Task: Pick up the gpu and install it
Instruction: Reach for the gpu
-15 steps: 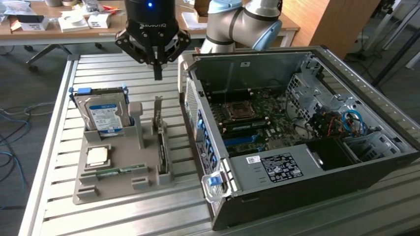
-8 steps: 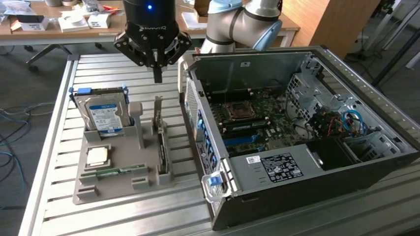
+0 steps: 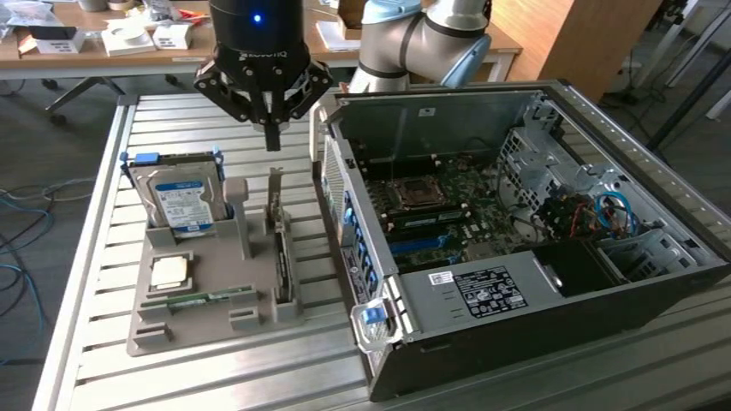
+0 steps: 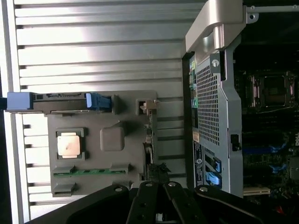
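The gpu (image 3: pixel 279 250) stands on its long edge in a slot of the grey holder (image 3: pixel 188 330), its pale metal bracket (image 3: pixel 276 190) rising at the far end. My gripper (image 3: pixel 272 139) hangs a short way above that bracket, shut, with nothing between its fingers. In the wrist view the gpu (image 4: pixel 149 140) appears edge-on as a thin dark strip along the holder (image 4: pixel 131 156), and the black fingers (image 4: pixel 148 203) sit close together at the frame's edge.
The holder also carries a hard drive with a blue label (image 3: pixel 183 204), a square silver processor (image 3: pixel 169 272) and a green memory stick (image 3: pixel 205 298). The open computer case (image 3: pixel 514 248) lies on the slatted table to the exterior view's right, motherboard exposed.
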Controlling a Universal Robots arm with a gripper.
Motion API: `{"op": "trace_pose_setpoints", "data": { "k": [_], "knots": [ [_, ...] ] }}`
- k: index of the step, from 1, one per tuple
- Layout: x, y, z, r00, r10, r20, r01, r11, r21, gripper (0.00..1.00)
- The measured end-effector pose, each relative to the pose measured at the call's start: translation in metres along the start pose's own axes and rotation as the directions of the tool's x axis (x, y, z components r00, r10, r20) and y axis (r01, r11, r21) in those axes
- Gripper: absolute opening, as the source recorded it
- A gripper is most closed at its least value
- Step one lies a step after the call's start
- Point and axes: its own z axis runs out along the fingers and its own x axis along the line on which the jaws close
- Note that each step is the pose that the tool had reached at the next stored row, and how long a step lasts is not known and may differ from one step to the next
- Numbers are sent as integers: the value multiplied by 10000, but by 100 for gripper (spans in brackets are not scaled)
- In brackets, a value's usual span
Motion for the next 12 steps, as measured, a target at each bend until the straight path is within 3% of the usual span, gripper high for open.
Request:
{"op": "trace_pose_setpoints", "data": {
  "k": [12],
  "knots": [
    [30, -155, -7, 10000, -1, 0, 1, 10000, 0, 11]
  ]
}}
